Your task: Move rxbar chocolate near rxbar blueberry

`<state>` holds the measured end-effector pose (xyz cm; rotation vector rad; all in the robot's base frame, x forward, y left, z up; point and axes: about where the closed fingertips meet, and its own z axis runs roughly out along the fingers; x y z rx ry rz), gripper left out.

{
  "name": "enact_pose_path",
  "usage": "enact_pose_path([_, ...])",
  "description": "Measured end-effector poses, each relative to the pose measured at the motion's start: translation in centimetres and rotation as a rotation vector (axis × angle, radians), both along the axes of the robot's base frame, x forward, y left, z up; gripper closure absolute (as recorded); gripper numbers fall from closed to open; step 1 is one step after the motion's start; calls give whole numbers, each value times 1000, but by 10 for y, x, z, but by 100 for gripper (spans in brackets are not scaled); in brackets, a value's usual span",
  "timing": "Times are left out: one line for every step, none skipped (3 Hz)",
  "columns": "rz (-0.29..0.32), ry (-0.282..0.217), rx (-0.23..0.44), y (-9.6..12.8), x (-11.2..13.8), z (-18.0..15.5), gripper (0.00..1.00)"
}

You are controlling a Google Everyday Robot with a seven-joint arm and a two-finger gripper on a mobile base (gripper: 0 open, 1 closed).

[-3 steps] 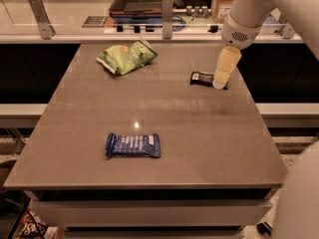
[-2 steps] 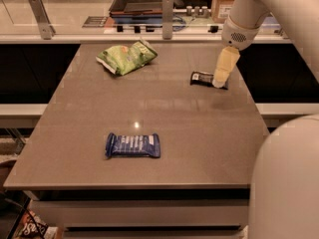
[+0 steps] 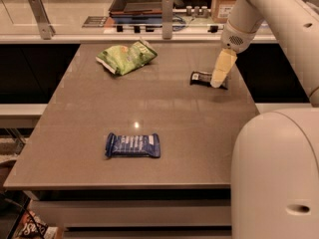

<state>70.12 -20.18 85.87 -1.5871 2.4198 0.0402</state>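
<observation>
The rxbar chocolate [image 3: 201, 77] is a small black bar with a white patch at its left end, lying near the table's right edge. My gripper [image 3: 218, 82] points down right over its right half and hides that part. The rxbar blueberry [image 3: 132, 145] is a blue bar with pale lettering, lying flat near the table's front, well left of and nearer than the black bar.
A green chip bag [image 3: 126, 58] lies at the table's back left. The brown table [image 3: 149, 108] ends close to the right of the black bar. My arm's white body [image 3: 274, 173] fills the lower right. A counter with trays stands behind.
My arm's white body has swung into the lower right of the view. The gripper stays over the black bar; the bars and bag have not moved.
</observation>
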Motion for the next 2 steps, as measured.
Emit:
enact_pose_path([7, 11, 18, 6, 5, -11, 0])
enact_pose_path([8, 26, 23, 10, 7, -22, 0])
